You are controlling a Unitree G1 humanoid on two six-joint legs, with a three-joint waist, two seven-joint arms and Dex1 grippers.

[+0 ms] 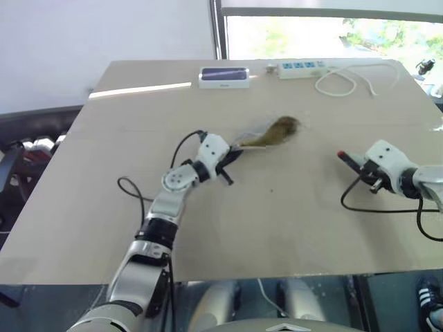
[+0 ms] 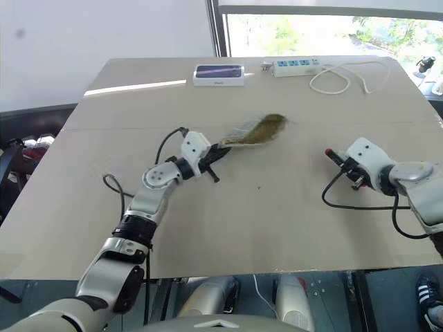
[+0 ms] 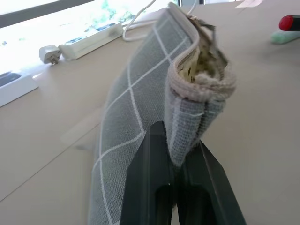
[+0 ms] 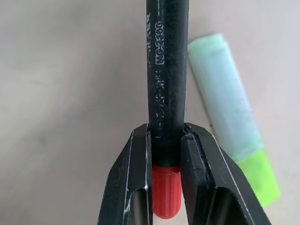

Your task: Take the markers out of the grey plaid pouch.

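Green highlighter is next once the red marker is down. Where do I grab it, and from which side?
Grip the green highlighter across the middle of its barrel, coming from above. It lies flat on the table, apart from the red-and-black marker, so fingers should fit either side.

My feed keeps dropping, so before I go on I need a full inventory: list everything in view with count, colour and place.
Soft grey plaid fabric pouch: one, grey with pale grid lines, mid-table, one end clamped in the left gripper.
Slim red-and-black marker: one, black barrel with red end, clamped in the right gripper.
Light green highlighter: one, lying on the table beside the marker.
White-and-dark-blue box: one, far edge of the table.
White power strip: one, far edge, beside the box, its white cable looped next to it.
Beige table: one, under everything.
Left gripper: shut on the pouch.
Right gripper: shut on the marker.
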